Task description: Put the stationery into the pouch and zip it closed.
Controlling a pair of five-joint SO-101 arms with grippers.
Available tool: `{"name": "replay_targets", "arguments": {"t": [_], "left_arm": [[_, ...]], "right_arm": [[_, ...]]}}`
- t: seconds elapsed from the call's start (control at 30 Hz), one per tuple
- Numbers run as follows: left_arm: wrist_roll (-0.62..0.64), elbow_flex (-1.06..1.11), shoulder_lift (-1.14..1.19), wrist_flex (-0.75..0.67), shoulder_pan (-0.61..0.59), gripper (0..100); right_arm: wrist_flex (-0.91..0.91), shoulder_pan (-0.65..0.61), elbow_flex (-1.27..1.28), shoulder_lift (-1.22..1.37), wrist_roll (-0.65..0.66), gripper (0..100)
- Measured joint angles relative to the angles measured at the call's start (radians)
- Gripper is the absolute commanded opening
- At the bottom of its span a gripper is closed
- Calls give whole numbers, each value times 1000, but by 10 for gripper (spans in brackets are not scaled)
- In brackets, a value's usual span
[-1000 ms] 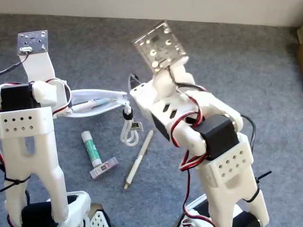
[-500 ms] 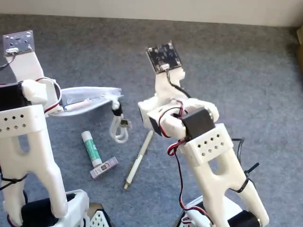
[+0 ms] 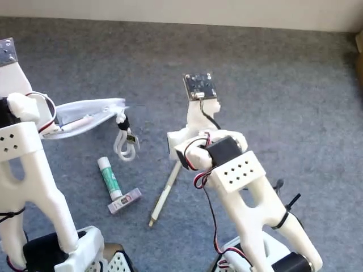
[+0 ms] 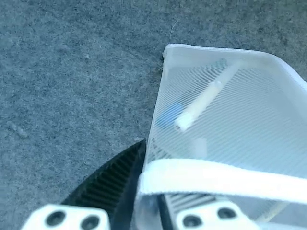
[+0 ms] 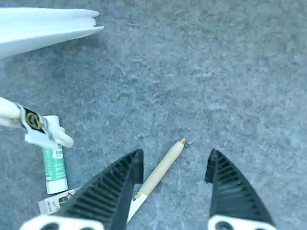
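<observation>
At the left of the table, my left gripper (image 4: 147,160) is clamped on one end of the pouch (image 3: 85,112), black jaw on one face and black jaw on the other. One pen-like item (image 4: 204,98) shows through the striped wall, so one piece is loaded. Over the last second this arm has drawn the pouch to the left, and its free end now points right, towards the loose items. The wrist cord (image 3: 123,144) hangs from that free end. I cannot tell how far the zip is open.

Near the pouch and a little to its right, the glue stick (image 3: 108,176) lies on the grey mat (image 3: 283,85), with a small block (image 3: 124,200) at its near end. The pen (image 3: 165,192) lies further right, well apart from the pouch.

In the same second the right arm has dropped from beside the pouch and tipped down over the pen. The right gripper (image 5: 172,165) is part open and empty, jaws either side of the pen's far tip.

Judgement: the pen pick is set up. Three items are still outside the pouch, and zipping is not yet due.
</observation>
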Motion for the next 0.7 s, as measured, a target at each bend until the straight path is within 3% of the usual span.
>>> {"name": "replay_targets", "arguments": {"t": [0.7], "left_arm": [[0,0,2,0,0,11]], "right_arm": [[-9,0,-167,568,-117,202]]}}
